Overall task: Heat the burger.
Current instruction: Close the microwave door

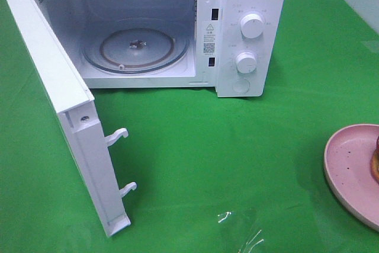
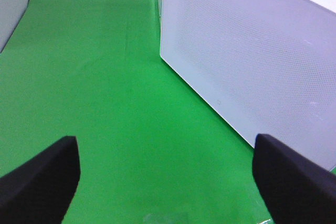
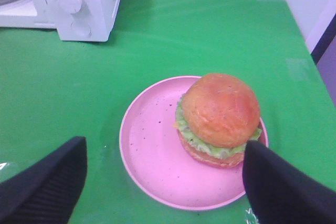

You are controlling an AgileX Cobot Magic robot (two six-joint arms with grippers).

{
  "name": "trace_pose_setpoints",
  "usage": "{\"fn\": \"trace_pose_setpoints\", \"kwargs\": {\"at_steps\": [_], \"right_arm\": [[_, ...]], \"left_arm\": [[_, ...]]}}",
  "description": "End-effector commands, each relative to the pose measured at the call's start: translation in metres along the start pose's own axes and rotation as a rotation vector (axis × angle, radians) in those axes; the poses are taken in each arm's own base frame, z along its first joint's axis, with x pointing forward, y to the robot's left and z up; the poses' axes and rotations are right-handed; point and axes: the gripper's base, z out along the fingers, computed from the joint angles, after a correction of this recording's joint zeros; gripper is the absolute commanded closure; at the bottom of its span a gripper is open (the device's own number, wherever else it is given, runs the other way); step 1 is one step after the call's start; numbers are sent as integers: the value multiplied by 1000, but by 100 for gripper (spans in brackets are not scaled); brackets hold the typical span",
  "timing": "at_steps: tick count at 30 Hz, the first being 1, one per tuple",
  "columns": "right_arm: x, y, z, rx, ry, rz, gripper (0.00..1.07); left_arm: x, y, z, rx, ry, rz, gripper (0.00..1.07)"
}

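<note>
Door's wide open on the microwave, which fills the upper part of the overhead frame, and the glass turntable inside is bare. So the oven looks ready, and the step in hand, I'd say, is fetching the food.

There's the burger, right of centre in the right wrist view, sitting on the right half of the pink plate. From overhead only a sliver of it peeks in at the far right edge, with the plate at lower right, well apart from the oven.

The right gripper hangs above the near rim of the plate, jaws spread wide, holding nothing, its dark fingers in the bottom corners of that view. The left gripper is also spread wide and empty, over bare green cloth, with the outside of the open door filling the upper right of its view.

Next move, as I judge it: the right arm must come down around the bun or the plate's rim, close without squashing the stack, then carry it across to the turntable. The door then needs shutting and a dial turning.

Counting up: one burger, one plate, one microwave, one turntable, two knobs stacked on the panel, two latch hooks on the door edge, two grippers.
</note>
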Motion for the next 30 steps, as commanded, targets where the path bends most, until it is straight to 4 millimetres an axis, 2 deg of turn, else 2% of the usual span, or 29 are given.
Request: {"fn": "trace_pose_setpoints", "kwargs": {"at_steps": [1, 30], "right_arm": [[4, 0, -4, 18, -35, 4, 31], [7, 0, -8, 25, -69, 16, 31]], "left_arm": [[2, 0, -1, -2, -19, -2, 25], [2, 0, -1, -2, -19, -2, 25]]}}
